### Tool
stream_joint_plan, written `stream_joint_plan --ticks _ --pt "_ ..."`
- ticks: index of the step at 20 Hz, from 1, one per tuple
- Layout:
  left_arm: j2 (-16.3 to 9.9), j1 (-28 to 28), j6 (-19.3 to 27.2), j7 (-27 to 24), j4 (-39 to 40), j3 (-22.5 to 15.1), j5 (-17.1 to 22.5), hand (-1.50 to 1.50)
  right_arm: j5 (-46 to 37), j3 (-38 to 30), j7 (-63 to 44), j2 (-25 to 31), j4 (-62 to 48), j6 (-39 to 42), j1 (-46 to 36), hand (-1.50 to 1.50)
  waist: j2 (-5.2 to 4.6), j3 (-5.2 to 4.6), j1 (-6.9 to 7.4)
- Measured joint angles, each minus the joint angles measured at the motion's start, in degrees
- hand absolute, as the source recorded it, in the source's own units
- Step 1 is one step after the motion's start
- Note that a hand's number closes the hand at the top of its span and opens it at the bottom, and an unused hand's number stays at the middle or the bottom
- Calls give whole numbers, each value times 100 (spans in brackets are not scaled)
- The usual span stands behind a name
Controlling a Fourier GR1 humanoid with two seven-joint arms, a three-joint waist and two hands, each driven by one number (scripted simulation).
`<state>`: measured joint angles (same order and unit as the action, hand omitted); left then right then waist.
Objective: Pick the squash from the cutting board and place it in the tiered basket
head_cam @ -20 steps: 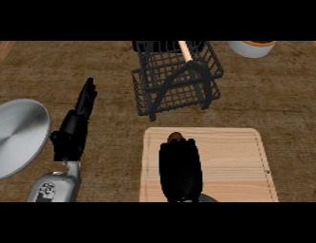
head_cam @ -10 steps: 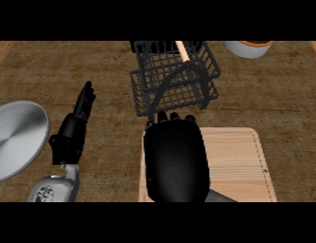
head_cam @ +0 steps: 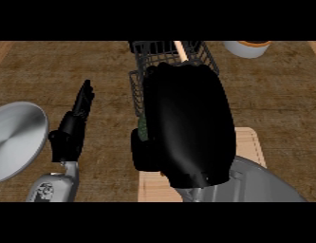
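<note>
So from the head view my right hand (head_cam: 185, 126) is raised up big in the middle of the shot, back of the hand toward the camera, covering most of the cutting board (head_cam: 248, 142) and the lower front of the tiered basket (head_cam: 157, 47). There's a little sliver of green poking out at the hand's left edge, tucked between thumb and palm, and I'm fairly sure that's the squash (head_cam: 143, 128), so I'd say the fingers are curled around it, carrying it. Too little shows to call its long axis. The thing that matters for the next move: the basket sits directly beyond the hand, farther up the counter, with the fingertips already overlapping its wire front, so I figure it's just forward and over the rim from here. My left hand (head_cam: 73, 126) is off to the left, fingers straight and relaxed, resting beside the silver plate (head_cam: 6, 142) and well away from the basket, so the right one's clearly nearer. No labels or writing I can read anywhere.
</note>
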<state>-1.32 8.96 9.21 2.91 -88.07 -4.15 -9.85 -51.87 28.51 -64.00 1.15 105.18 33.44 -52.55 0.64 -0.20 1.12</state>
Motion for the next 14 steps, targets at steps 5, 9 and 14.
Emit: stream_joint_plan --ticks 5,9,14 --pt "31 -36 22 -106 36 -74 -4 0 580 -449 -253 -21 -606 -341 -804 150 -23 1 56" --pt "34 -15 19 -123 47 -79 -10 0 699 -699 -253 -34 -1412 -568 -1424 150 -46 3 67" --pt "-38 25 -15 -72 4 -7 47 0 403 -1088 18 -33 -2309 -658 -1930 150 -61 9 13"
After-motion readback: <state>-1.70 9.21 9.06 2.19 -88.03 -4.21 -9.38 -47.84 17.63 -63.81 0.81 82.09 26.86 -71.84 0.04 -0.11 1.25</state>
